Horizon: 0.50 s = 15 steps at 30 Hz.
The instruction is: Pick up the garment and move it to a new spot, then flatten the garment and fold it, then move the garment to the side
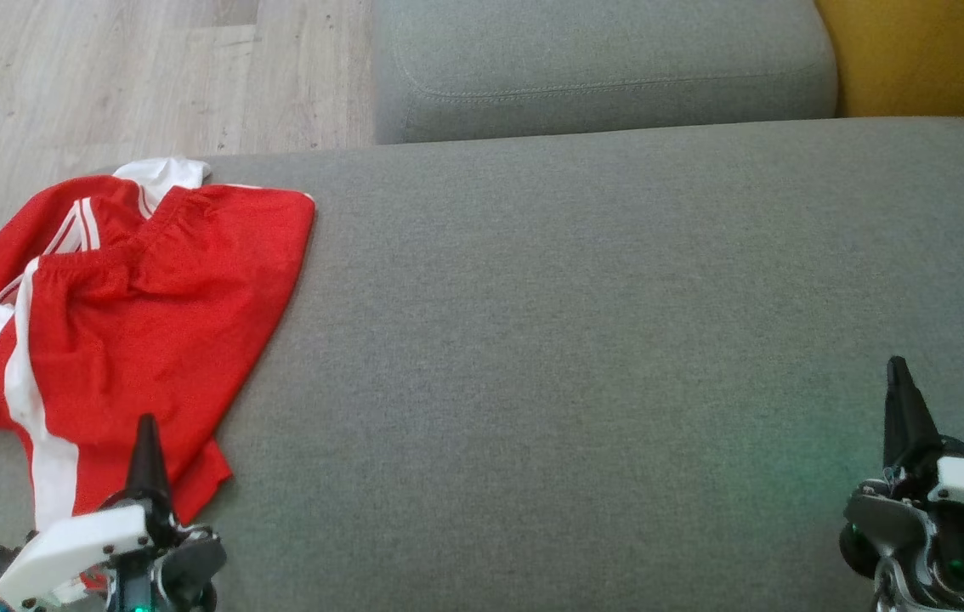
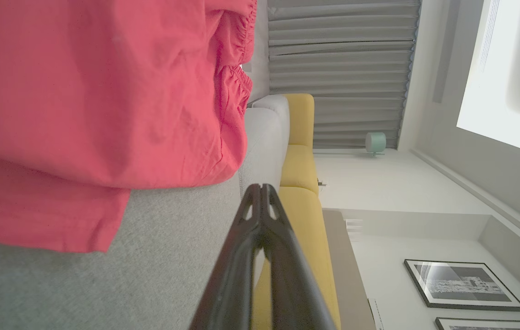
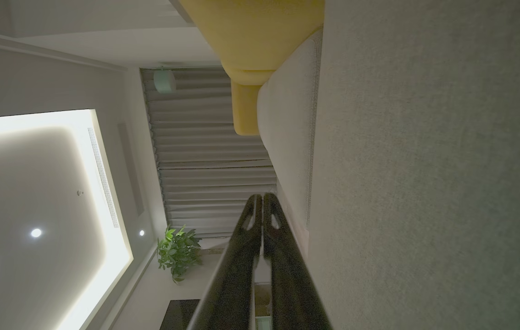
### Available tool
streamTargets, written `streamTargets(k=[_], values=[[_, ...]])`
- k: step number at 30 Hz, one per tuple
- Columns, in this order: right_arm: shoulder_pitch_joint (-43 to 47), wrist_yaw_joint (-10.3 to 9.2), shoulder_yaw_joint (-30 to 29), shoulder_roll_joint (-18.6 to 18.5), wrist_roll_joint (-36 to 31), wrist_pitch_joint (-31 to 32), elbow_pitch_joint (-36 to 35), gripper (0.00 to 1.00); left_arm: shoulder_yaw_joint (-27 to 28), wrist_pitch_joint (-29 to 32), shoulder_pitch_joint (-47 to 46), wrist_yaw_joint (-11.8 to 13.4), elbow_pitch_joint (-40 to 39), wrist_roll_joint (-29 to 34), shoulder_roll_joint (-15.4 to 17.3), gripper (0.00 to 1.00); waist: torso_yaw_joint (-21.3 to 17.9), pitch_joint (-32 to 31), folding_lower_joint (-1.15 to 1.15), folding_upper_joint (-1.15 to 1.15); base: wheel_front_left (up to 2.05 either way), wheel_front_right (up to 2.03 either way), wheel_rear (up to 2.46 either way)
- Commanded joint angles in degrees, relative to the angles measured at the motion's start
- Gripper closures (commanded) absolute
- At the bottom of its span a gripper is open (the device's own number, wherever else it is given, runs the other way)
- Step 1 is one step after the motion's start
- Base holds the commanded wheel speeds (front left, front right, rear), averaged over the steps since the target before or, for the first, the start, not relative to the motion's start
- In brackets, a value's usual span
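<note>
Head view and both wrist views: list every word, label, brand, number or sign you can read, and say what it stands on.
No text can be read in any view.
red garment: white stripes only, with no print, brand or label showing.
framed picture: a greyscale image; any lettering is too small to tell.
grey couch: plain fabric and stitching, no tag or mark.

The red-and-white fabric garment (image 1: 133,323) lies at the left edge of the grey fabric sofa seat (image 1: 584,340), my left gripper (image 1: 146,429) at its near hem, my right gripper (image 1: 899,374) by the seat's near right corner.
</note>
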Motion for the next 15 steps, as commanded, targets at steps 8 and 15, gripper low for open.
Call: streamTargets(k=[8,15], values=[[1.9,-0.05,0.6,0.2,0.0,-0.3,3.3,0.00,-0.9,-0.4,1.7,0.0,3.3,0.2,-0.1,0.00,0.0,-0.1,0.00,0.00,0.00,0.00,0.00],[1.8,-0.02,1.8,0.1,-2.6,-1.6,3.0,0.00,-1.7,-1.6,1.4,0.1,2.9,2.9,-0.1,0.00,0.1,-0.5,0.00,0.00,0.00,0.00,0.00]])
